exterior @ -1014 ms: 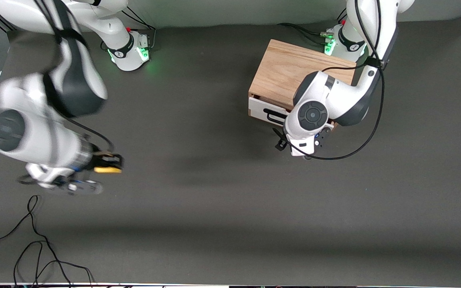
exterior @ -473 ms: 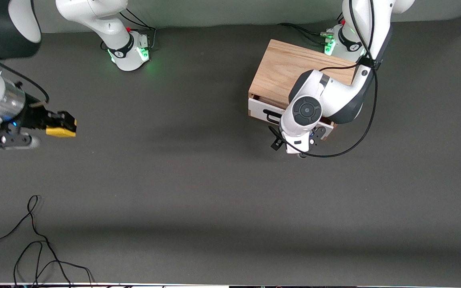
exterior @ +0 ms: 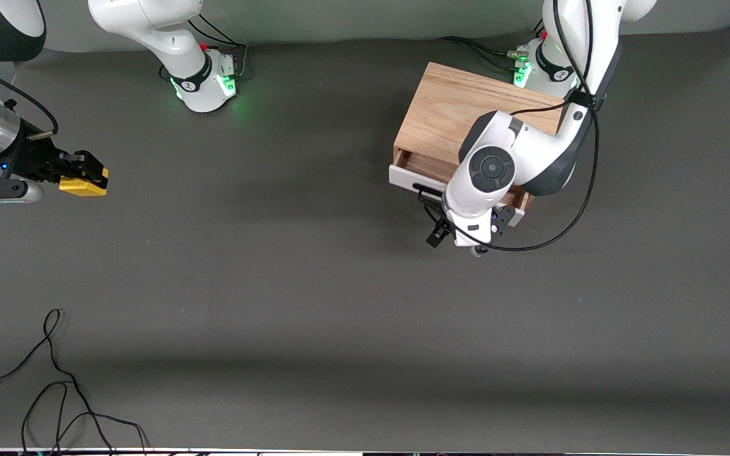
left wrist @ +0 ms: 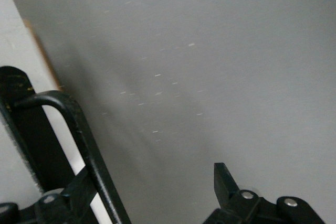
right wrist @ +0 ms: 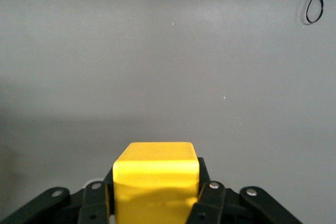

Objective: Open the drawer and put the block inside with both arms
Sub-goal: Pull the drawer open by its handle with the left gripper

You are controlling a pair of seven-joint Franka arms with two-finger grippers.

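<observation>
The drawer [exterior: 403,178] is pulled part way out of the oak box [exterior: 460,114], and a strip of its wood interior [exterior: 431,166] shows. My left gripper [exterior: 436,204] is open at the black bar handle [exterior: 424,189]. In the left wrist view the handle [left wrist: 86,145] runs between my spread fingers, close to one fingertip [left wrist: 224,179], beside the white drawer front [left wrist: 16,51]. My right gripper [exterior: 83,173] is shut on the yellow block [exterior: 83,185] and holds it above the table at the right arm's end. In the right wrist view the block [right wrist: 156,174] fills the jaws of the right gripper [right wrist: 156,200].
A loose black cable [exterior: 54,380] lies on the dark mat near the front camera at the right arm's end; it also shows in the right wrist view [right wrist: 315,1]. The green-lit arm bases [exterior: 203,82] [exterior: 539,66] stand along the back edge.
The drawer has slid out from nearly closed as my left gripper drew back from the box. My right gripper has swung the block toward the right arm's end of the table.
</observation>
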